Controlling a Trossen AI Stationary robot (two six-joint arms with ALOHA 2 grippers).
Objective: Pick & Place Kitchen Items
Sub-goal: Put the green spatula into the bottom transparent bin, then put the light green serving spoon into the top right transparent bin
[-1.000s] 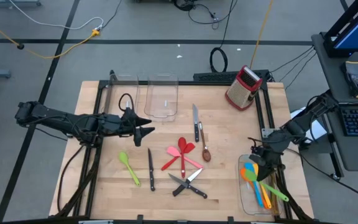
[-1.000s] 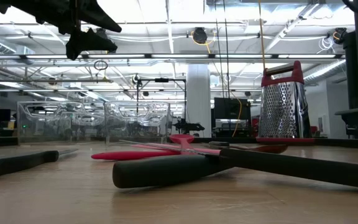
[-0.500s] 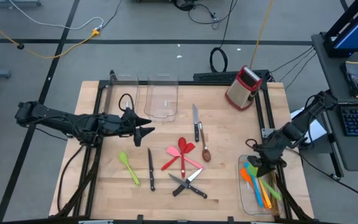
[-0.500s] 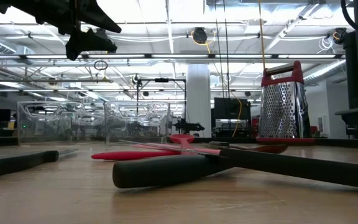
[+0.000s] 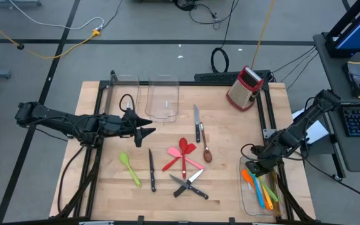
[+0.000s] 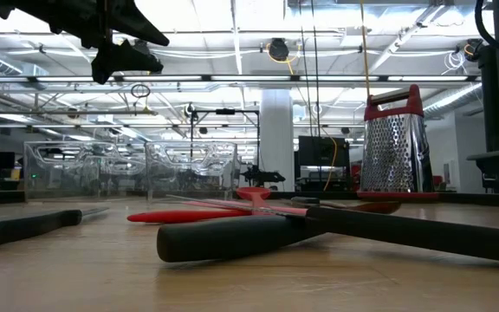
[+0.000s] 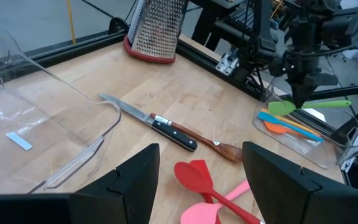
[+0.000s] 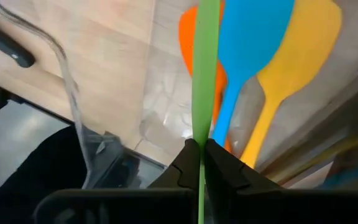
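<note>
My right gripper [image 5: 259, 164] is shut on a green spatula [image 7: 303, 104] over the clear bin [image 5: 245, 197] at the table's right near corner. An orange [image 8: 188, 37], a blue [image 8: 253, 37] and a yellow [image 8: 297, 50] utensil lie in the bin. My left gripper [image 5: 149, 131] hangs open and empty above the table's left middle; it also shows in its own wrist view [image 7: 201, 149]. On the table lie a green spoon [image 5: 130, 167], a knife [image 5: 151, 170], red and pink spatulas [image 5: 181, 155], a brown spoon [image 5: 206, 150], another knife [image 5: 197, 124] and two crossed knives [image 5: 189, 185]. My right gripper pinches the green spatula's thin handle [image 8: 199, 140] between its two fingers, coming from above and pointing down. The fingers lie across the handle. The spatula sits about level just over the utensils in the bin; whether it touches them I cannot tell.
A red box grater [image 5: 245, 87] stands at the far right. Two clear bins [image 5: 162, 99] stand at the far middle. Bare wood shows between the far bins and the grater.
My right gripper has shifted a little toward the table's left edge over the bin, still shut on the green spatula. The spatula's free handle end, which stuck out past the bin's right side, has drawn in over the bin.
</note>
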